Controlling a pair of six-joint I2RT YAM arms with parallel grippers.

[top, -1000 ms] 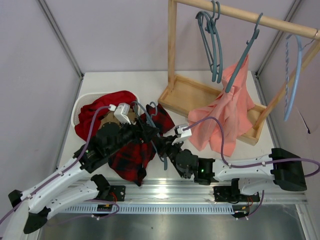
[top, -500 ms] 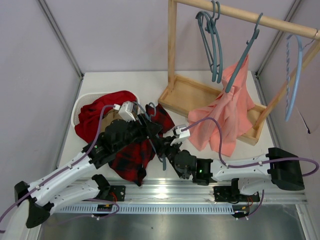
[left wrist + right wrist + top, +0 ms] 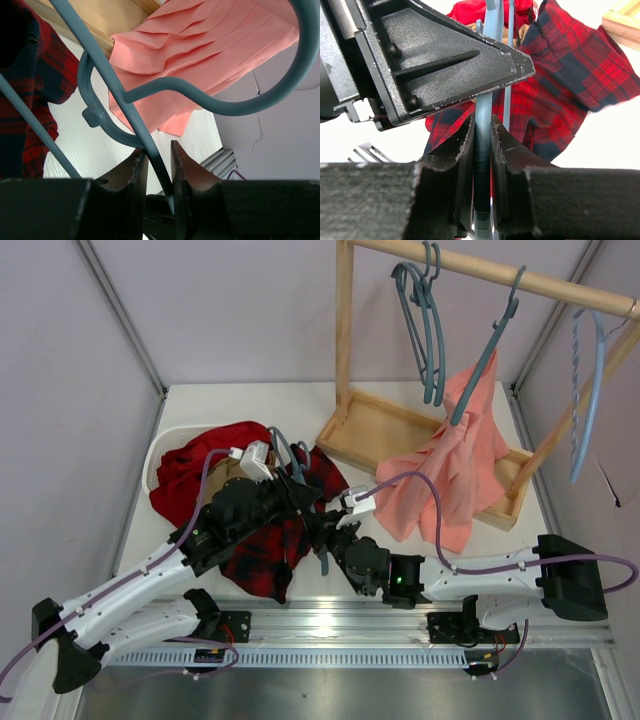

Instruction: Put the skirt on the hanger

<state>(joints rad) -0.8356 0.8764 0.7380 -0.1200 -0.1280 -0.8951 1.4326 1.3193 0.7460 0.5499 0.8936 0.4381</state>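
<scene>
The slate-blue hanger (image 3: 322,558) lies over the red-and-black plaid skirt (image 3: 262,562) at the table's centre-left, and both grippers meet on it. In the top view my left gripper (image 3: 303,498) comes in from the left and my right gripper (image 3: 325,530) from the right. In the left wrist view the left gripper (image 3: 156,150) has its jaws close round a thin bar of the hanger (image 3: 210,97), which crosses the gap and touches both. The right gripper (image 3: 483,122) is shut tight on another bar of the hanger (image 3: 492,20), with the skirt (image 3: 570,75) spread behind it.
A wooden rack (image 3: 345,340) on a tray base (image 3: 395,430) stands at the back right. It carries spare slate-blue hangers (image 3: 432,330), a salmon-pink garment (image 3: 455,475) and a paler blue hanger (image 3: 590,390). A plain red garment (image 3: 200,455) fills a white basket (image 3: 158,462) on the left.
The left gripper's jaws have narrowed from wide open onto the hanger bar, and the left wrist has shifted slightly right. The right gripper has kept its hold and hardly moved.
</scene>
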